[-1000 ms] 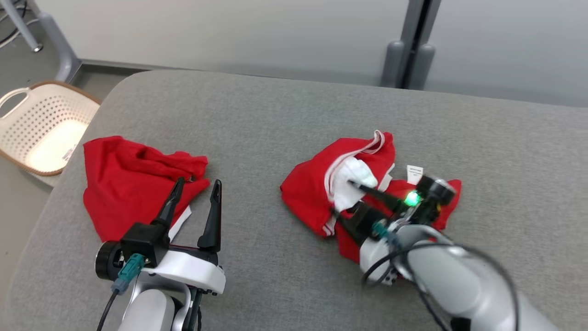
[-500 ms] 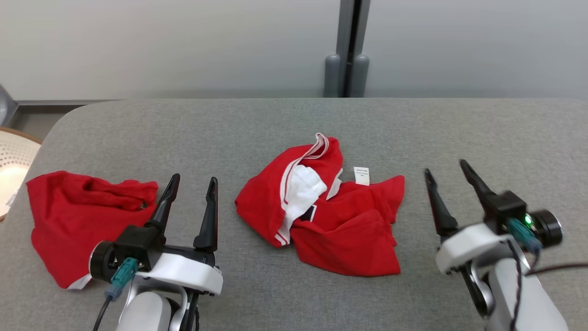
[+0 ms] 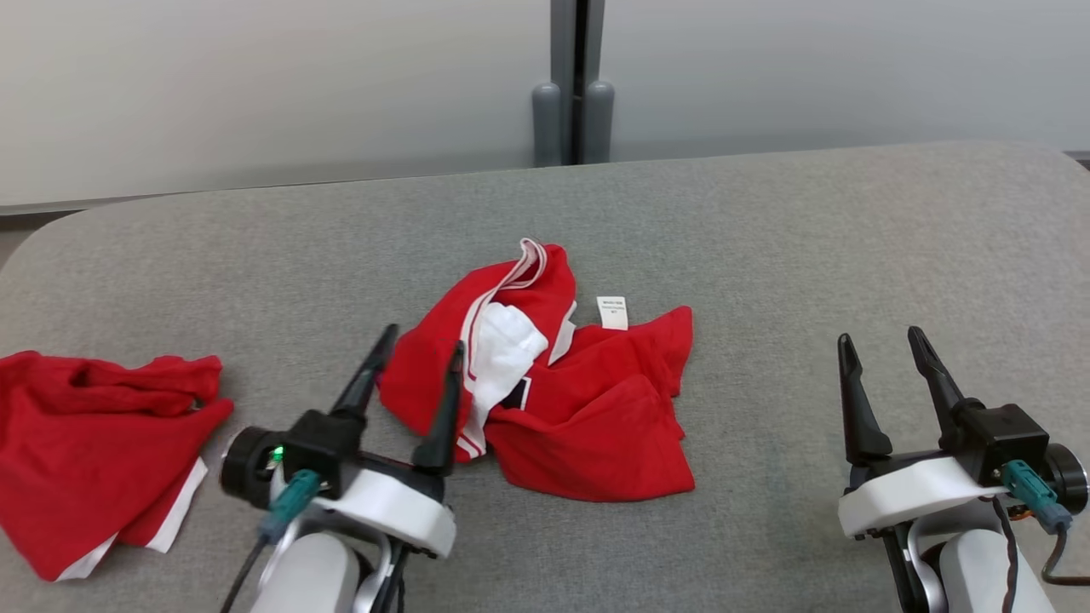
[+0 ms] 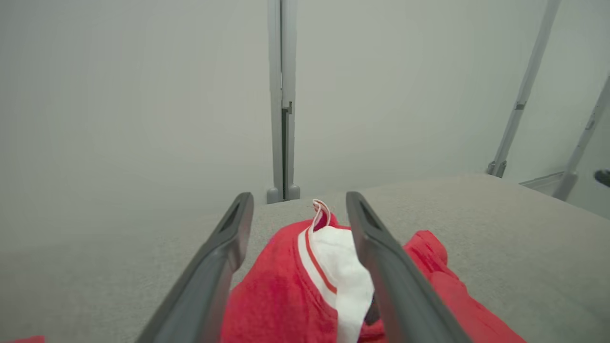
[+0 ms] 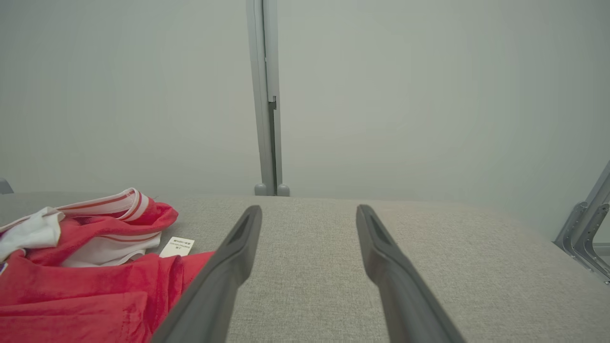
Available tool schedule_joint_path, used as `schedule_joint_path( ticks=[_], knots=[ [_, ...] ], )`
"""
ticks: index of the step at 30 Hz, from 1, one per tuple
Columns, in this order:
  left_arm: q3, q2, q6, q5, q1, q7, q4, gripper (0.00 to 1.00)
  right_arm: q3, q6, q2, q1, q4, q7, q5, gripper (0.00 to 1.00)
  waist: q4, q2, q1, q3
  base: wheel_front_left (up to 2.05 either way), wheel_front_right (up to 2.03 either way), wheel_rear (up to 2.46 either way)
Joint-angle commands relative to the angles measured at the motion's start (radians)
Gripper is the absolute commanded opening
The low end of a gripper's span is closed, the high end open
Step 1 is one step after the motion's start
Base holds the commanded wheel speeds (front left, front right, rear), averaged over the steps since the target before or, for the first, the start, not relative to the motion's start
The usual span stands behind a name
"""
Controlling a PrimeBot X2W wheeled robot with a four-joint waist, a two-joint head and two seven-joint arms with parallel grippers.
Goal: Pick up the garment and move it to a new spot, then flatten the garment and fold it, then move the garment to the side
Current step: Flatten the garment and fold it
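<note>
Head view, nearest: left gripper (image 3: 426, 338) at lower left, fingers spread, holding nothing, tips overlapping the near-left edge of the red garment (image 3: 596, 426); right gripper (image 3: 879, 335) at lower right, fingers likewise spread, holding nothing, well apart from the cloth, above bare grey padded table (image 3: 809, 255)

Mid-table: garment crumpled, white lining and striped collar (image 3: 530, 255) turned up, small white label (image 3: 611, 312) at its far edge

Far left: second red cloth (image 3: 85, 443), bunched, near the table's edge, well apart from the garment

Beyond the table: grey post (image 3: 572, 85) against a pale wall

Left wrist view: garment framed between the spread fingers, collar standing upright at centre; contact between fingers and cloth not determinable; adds slanted metal legs (image 4: 517, 105) at far right, past the table's end

Right wrist view: bare table between the spread fingers, garment and label off to the left, clear of both fingers; adds a low side-on look at the collar's stripes
</note>
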Motion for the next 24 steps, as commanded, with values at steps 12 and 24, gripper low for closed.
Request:
schedule_joint_path(
  ticks=[12,24],
  knots=[
    [-0.067,0.015,0.066,0.072,-0.110,0.107,0.218,1.00,0.008,-0.002,0.000,0.000,-0.006,-0.004,0.044,1.00,-0.090,-0.0001,0.0000,0.057,0.00,0.00,0.00],
    [0.040,0.062,0.082,-0.016,-0.205,0.055,0.227,0.00,0.003,-0.002,0.000,-0.017,0.008,-0.014,0.042,1.00,-0.076,-0.0001,0.0000,0.067,0.00,0.00,0.00]
  ],
)
